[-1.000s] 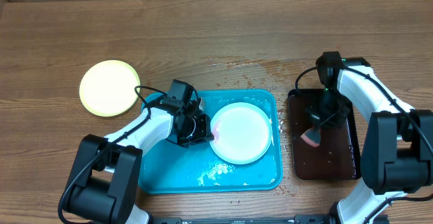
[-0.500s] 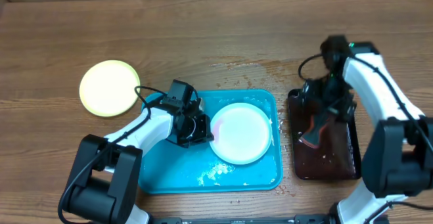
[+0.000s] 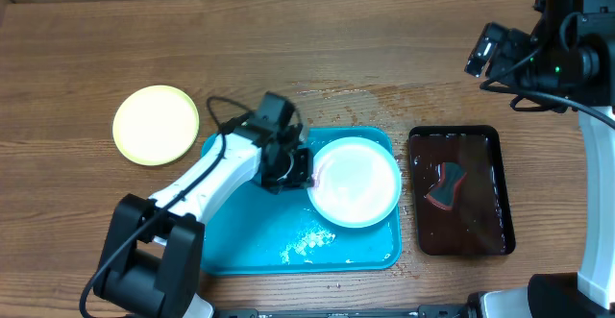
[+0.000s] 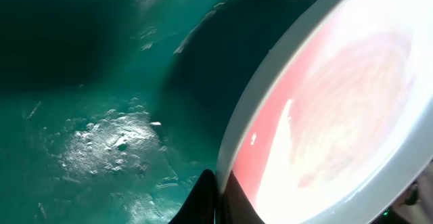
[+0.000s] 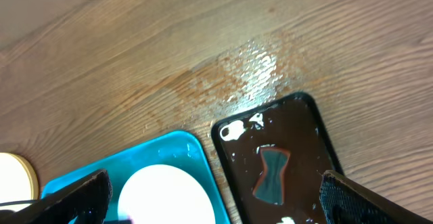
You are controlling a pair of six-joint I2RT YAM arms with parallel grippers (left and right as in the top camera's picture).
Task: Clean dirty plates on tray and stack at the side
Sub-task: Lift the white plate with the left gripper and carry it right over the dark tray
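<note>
1. We are looking down from overhead, and the turquoise tray (image 3: 250,241) is lying in the middle of the table (image 3: 77,49), its long sides running from 9 to 3 o'clock.
2. The pale plate (image 3: 356,183) is sitting in the tray's 2 o'clock corner, its rim reaching right out to the tray's 3 o'clock edge.
3. The left gripper (image 3: 300,169) is working at that plate's 9 o'clock rim. It is grasping the pale plate, pinched onto the edge.
4. Through the left wrist camera we are seeing two black fingers pinching the white rim. A pink smear is showing near the plate's rim, by the gripper.
5. In that same view the plate's edge is looking raised off the wet tray floor, throwing a dark shadow beneath it.
6. The yellow-green plate (image 3: 156,124) is resting on bare wood off the tray's 10 o'clock corner, near it but apart.
7. The right gripper (image 5: 213,190) is hovering high at the table's 1 o'clock, well apart from both plates. It is released, its fingers (image 5: 74,197) spreading wide and holding nothing.
8. The dark tray (image 3: 480,232) is lying just beside the turquoise one at 3 o'clock, a gap showing between them.
9. A bow-tie-shaped pad (image 3: 444,185) is lying near the middle of the dark tray's wet floor.
10. A wet patch (image 3: 356,95) is glistening on the wood at the turquoise tray's 12 o'clock.
</note>
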